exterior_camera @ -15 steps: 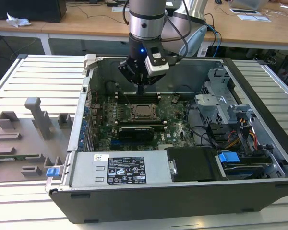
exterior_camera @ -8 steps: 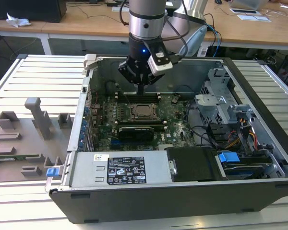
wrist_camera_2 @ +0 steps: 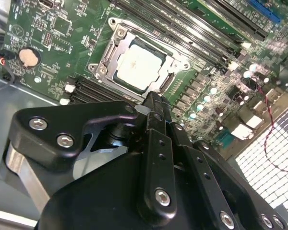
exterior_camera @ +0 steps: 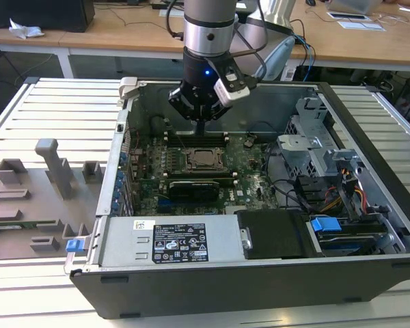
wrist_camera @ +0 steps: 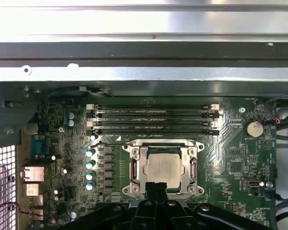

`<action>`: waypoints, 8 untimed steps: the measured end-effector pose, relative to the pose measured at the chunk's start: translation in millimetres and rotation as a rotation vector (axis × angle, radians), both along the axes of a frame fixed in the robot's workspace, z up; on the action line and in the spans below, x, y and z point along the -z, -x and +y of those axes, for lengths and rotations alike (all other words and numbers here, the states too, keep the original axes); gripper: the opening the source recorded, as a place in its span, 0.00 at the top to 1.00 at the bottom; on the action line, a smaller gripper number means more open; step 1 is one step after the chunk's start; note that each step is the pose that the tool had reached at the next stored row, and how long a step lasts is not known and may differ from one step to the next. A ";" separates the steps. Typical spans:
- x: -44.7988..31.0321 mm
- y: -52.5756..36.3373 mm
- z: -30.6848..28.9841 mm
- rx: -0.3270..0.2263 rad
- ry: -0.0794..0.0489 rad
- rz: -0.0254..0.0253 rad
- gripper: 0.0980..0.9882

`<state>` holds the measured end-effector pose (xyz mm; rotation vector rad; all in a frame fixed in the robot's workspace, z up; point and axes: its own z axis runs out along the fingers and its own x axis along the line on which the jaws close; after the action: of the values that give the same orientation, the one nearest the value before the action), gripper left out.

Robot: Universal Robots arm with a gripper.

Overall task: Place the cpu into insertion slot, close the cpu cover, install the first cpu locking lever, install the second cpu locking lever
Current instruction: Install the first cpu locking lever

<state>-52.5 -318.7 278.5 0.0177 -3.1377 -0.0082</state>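
One arm (exterior_camera: pixel 208 27), near vertical, hangs from the top of the exterior view. Silver wrist (exterior_camera: pixel 208 42) section sits over a black collar with a small blue light lit. The gripper (exterior_camera: pixel 200 128) points straight down, black linkages spread wide up top and drawn in to one narrow tip. In both wrist views the fingers (wrist_camera_2: pixel 156 115) lie pressed together, nothing between them.

The cpu (wrist_camera: pixel 162 167) has a dull silver-grey top inside a shiny silver cpu cover (wrist_camera: pixel 134 167). The motherboard (wrist_camera: pixel 230 148) is green, its memory slots (wrist_camera: pixel 153 120) black. The gripper (wrist_camera_2: pixel 153 99) is black with silver screws. The table (exterior_camera: pixel 61 116) is pale grey with ribbed stripes.
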 end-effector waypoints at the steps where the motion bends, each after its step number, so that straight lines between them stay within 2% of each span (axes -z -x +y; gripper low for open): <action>1: 0.0 0.0 0.0 -0.007 0.000 0.0000 0.99; 8: 0.0 0.0 0.0 -0.081 0.000 -0.0001 0.99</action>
<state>-52.5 -318.7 278.5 0.1442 -3.1343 -0.0080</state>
